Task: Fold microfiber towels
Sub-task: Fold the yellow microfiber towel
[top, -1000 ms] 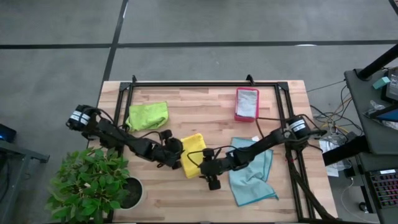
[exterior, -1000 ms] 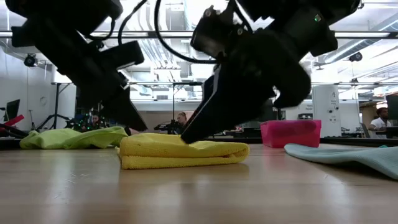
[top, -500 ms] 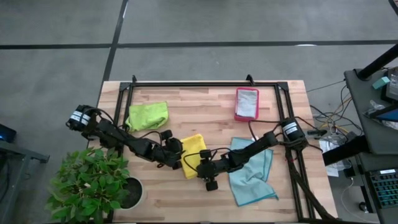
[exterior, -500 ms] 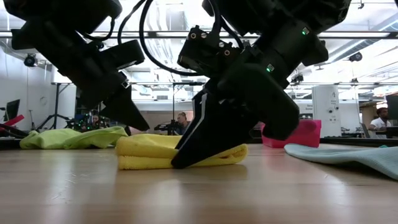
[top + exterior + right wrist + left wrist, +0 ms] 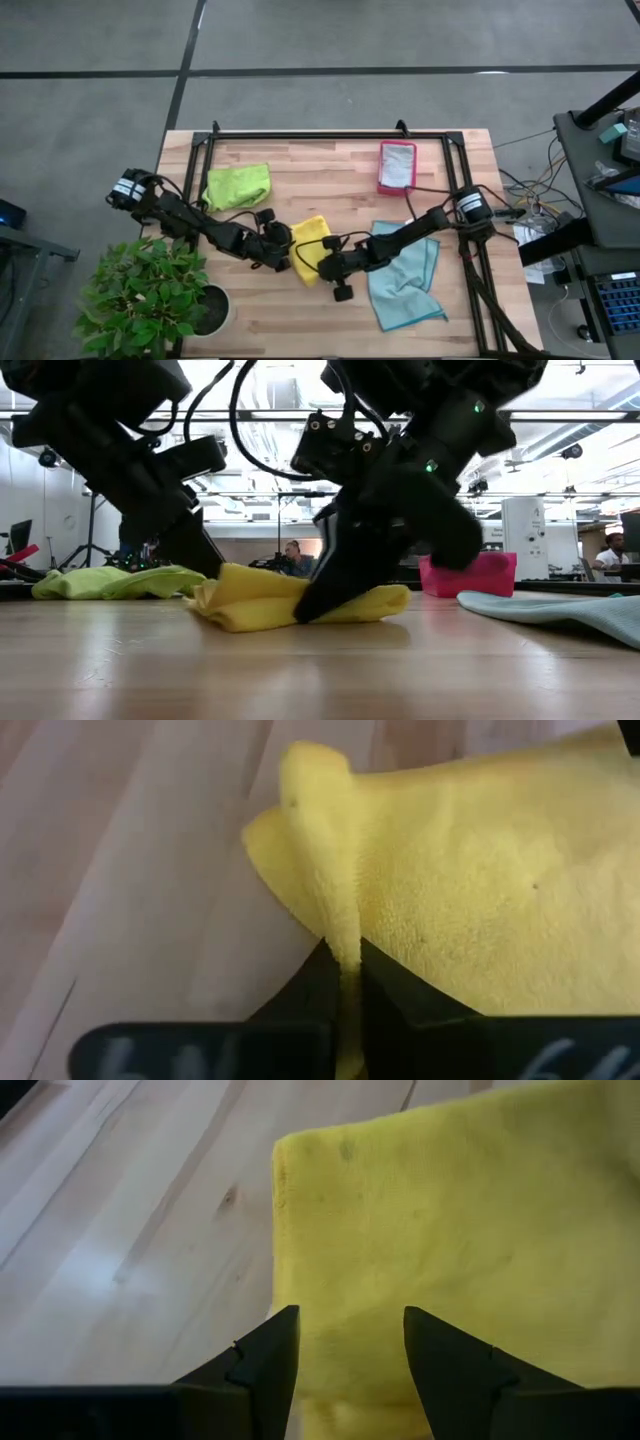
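A yellow microfiber towel [image 5: 312, 243] lies bunched at the table's middle. My right gripper [image 5: 318, 267] is at its near edge, shut on it. My left gripper [image 5: 287, 258] is at the towel's left edge, open, with one finger on either side of a strip of the towel [image 5: 350, 1280]. A lime green towel [image 5: 238, 185] lies at the far left, and a light blue towel [image 5: 405, 275] lies spread at the right under my right arm. My right gripper pinches a raised fold of the yellow towel [image 5: 343, 945] between its two fingers, at the towel's near edge. The fingers slant down from the table's right. The fold stands up as a ridge [image 5: 250, 585], and the rest of the towel lies on the table. My left gripper's open fingers [image 5: 270, 1360] stand low over the towel's left edge; whether they touch it I cannot tell.
A pink-red tray [image 5: 397, 166] stands at the far right of the table. A black frame [image 5: 330, 134] runs along the far edge and down the sides. A potted plant [image 5: 150, 295] stands off the table's near left corner. People sit in the room behind.
My right gripper has moved a little toward the table's left, down onto the yellow towel's near edge, and shut on it. The towel, flat and neatly folded before, now puckers up into a ridge at that edge.
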Motion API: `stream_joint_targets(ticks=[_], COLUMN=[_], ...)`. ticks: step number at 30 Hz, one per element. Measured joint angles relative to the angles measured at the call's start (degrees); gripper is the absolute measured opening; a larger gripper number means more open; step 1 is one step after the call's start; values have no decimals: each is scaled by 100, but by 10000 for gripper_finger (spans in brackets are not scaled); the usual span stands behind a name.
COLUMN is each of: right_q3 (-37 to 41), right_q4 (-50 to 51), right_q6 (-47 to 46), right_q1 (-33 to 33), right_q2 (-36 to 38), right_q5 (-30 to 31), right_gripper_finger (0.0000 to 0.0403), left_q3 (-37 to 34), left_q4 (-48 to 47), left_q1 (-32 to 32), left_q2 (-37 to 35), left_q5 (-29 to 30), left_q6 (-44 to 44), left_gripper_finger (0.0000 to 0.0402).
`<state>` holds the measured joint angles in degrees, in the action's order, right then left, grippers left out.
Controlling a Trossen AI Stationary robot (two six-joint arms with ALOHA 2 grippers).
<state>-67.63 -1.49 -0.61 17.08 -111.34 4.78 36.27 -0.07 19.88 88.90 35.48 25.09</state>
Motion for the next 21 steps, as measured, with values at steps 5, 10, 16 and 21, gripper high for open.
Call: stream_joint_targets(ticks=[5, 10, 16, 21], right_q3=[-182, -292, -701, -1064], right_q4=[780, 1107, 1597, 2018], right_q6=[-186, -393, -394, -333], right_q1=[17, 81, 228, 251], right_q2=[442, 549, 588, 585], right_q5=[-482, -938, -997, -986], right_gripper_finger=[13, 13, 13, 13], left_q3=[-17, -16, -15, 68], left_q4=[83, 318, 999, 1219], left_q1=[-2, -4, 4, 7], left_q2=[0, 114, 669, 1027], left_q5=[117, 252, 221, -58], left_q6=[0, 0, -1, 5], left_gripper_finger=[166, 166, 166, 166])
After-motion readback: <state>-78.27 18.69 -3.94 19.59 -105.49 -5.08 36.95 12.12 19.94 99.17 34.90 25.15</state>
